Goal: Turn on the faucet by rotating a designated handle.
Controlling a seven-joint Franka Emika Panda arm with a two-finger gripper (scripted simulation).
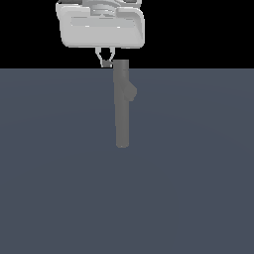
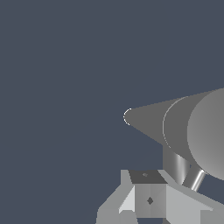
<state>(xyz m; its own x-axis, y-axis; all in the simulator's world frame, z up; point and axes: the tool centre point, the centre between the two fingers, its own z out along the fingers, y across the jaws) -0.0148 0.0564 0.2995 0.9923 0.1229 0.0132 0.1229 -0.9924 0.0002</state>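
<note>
Exterior view first: the claw (image 1: pixel 106 60) hangs just beside the top of the faucet (image 1: pixel 122 106), on the exterior view's left of it, with the white boxy hand body above it partly cut off by the upper edge of the frame. Only small pale fingertips show below that body, pinched close into a narrow V, and whether they are clenched on anything or released I cannot tell. The faucet itself stands upright on the dark blue-grey table (image 1: pixel 59 188), a plain grey column, its top crossing the line where the table meets the black backdrop. On the exterior view's right of the column sits the short angled stub spout (image 1: pixel 131 92), touching the column as part of it. The handle is not something I can pick out here; grey on grey near the cap, it is lost against the column and the fingertips.

Over to the wrist view: the faucet (image 2: pixel 175 122) sits at the right of the frame foreshortened, seen from the cap end, tapering away to its far base, and its cap is cut off by the frame edge. The handle (image 2: pixel 197 179) shows as a thin bright rod projecting from beneath the cap, right beside the claw's grey finger (image 2: pixel 151 199), which hides its far end. Contact between rod and finger is too close to call
</note>
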